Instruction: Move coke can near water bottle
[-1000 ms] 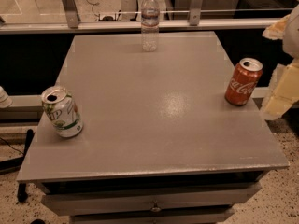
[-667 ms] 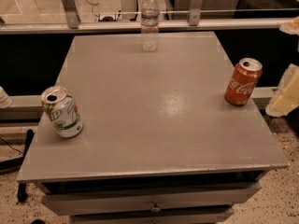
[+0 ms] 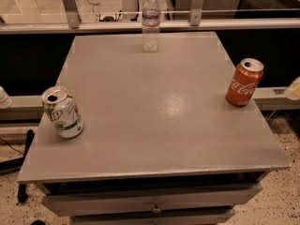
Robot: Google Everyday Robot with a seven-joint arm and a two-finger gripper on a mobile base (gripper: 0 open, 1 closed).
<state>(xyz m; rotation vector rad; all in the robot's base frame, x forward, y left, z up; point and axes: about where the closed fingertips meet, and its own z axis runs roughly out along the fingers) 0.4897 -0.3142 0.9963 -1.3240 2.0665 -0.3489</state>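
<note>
The coke can (image 3: pixel 244 82), red-orange with white script and a silver top, stands upright near the right edge of the grey table (image 3: pixel 154 125). The water bottle (image 3: pixel 150 21), clear with a white cap, stands upright at the table's far edge, in the middle. My gripper (image 3: pixel 294 89) shows only as a pale piece at the right border of the camera view, just right of the coke can and apart from it. It holds nothing that I can see.
A white and green can (image 3: pixel 62 112) stands upright near the table's left edge. A metal rail with posts (image 3: pixel 70 8) runs behind the table. Drawers (image 3: pixel 154 203) sit under the front edge. Black cables lie on the floor at left.
The pale gripper at the right has drawn back toward the right border, so much less of it shows. The cans and the bottle have not moved.
</note>
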